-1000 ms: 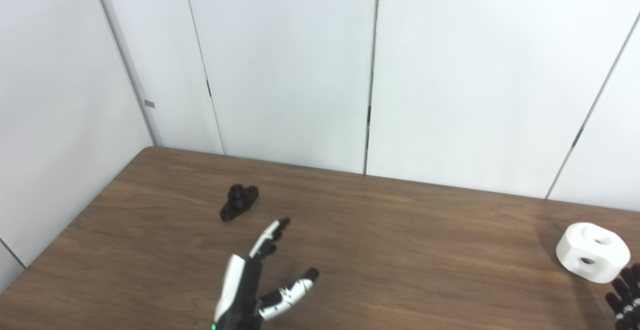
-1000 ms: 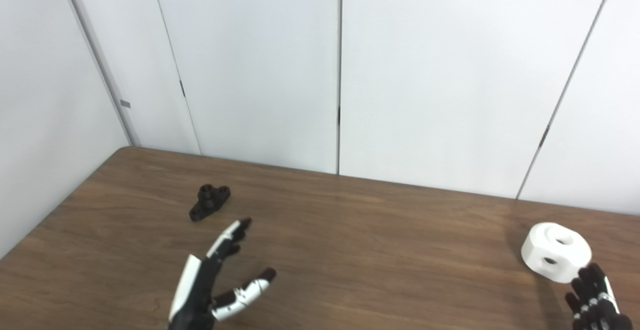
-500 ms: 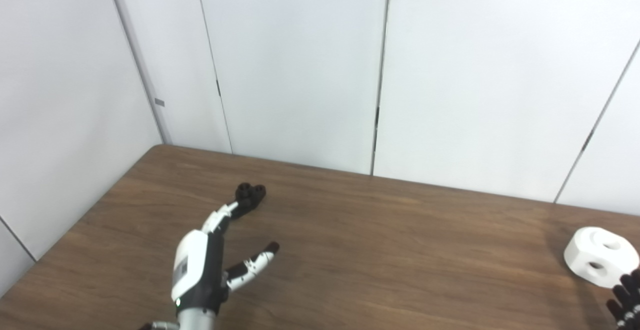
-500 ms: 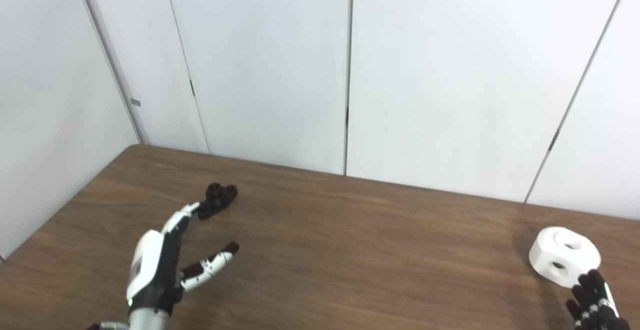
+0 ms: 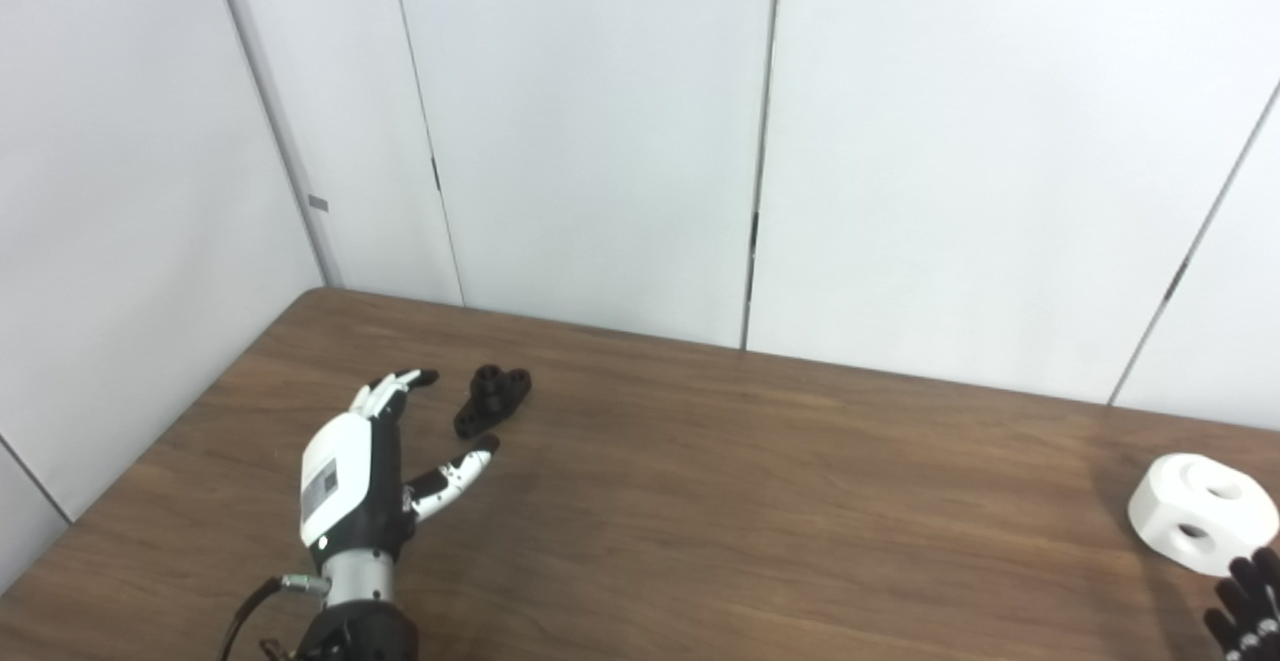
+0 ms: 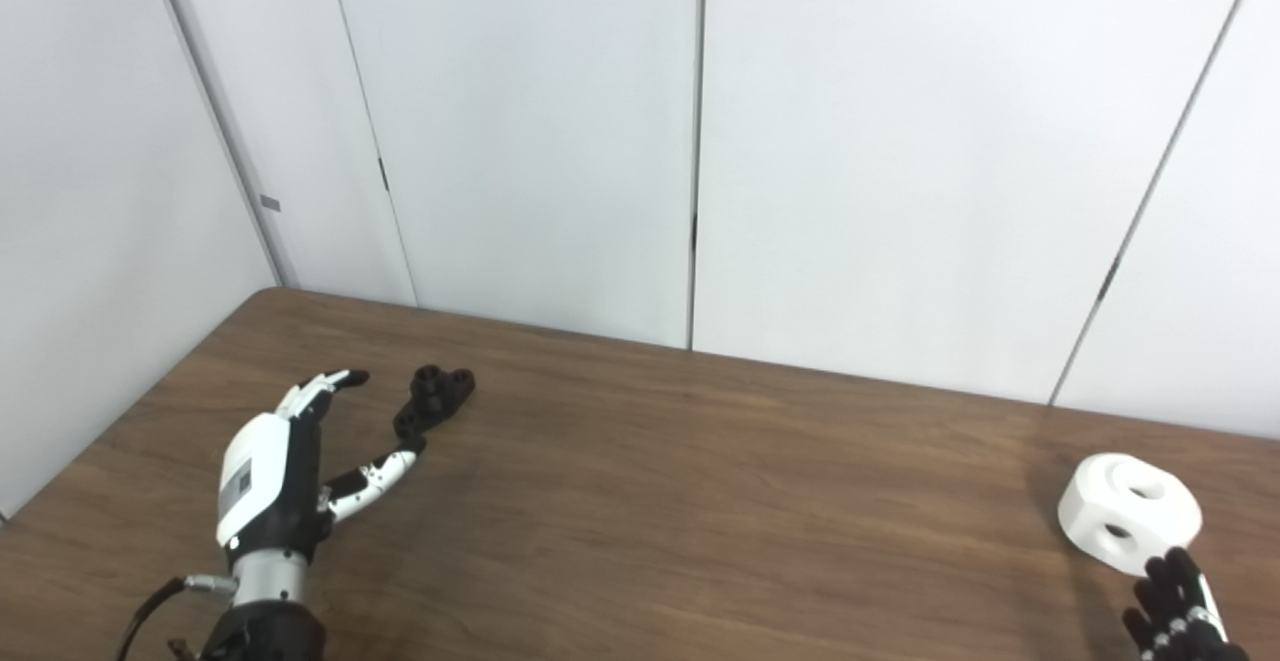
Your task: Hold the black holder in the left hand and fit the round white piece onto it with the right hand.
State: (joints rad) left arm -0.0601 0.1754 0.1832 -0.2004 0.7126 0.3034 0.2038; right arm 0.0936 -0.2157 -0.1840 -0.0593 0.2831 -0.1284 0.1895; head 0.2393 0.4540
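Count on my table (image 5: 760, 501): one black holder (image 5: 492, 401), far left. One round white piece (image 5: 1200, 511), near the right edge. No duplicates of either part in view. Holes visible on the white piece: two, one on its top face and one on its side. Hands: two, my left hand (image 5: 355, 476) beside the holder and my right hand (image 6: 1180, 611) just near of the white piece. One table, brown wood.

- The left hand (image 5: 355, 476) has swung left and forward across the bench (image 5: 760, 501), from near the middle front to just beside the black holder (image 5: 492, 401).
- Its spread fingers (image 5: 392, 391) now flank the holder's left side, thumb tip at its near end.
- More of the left forearm shows.
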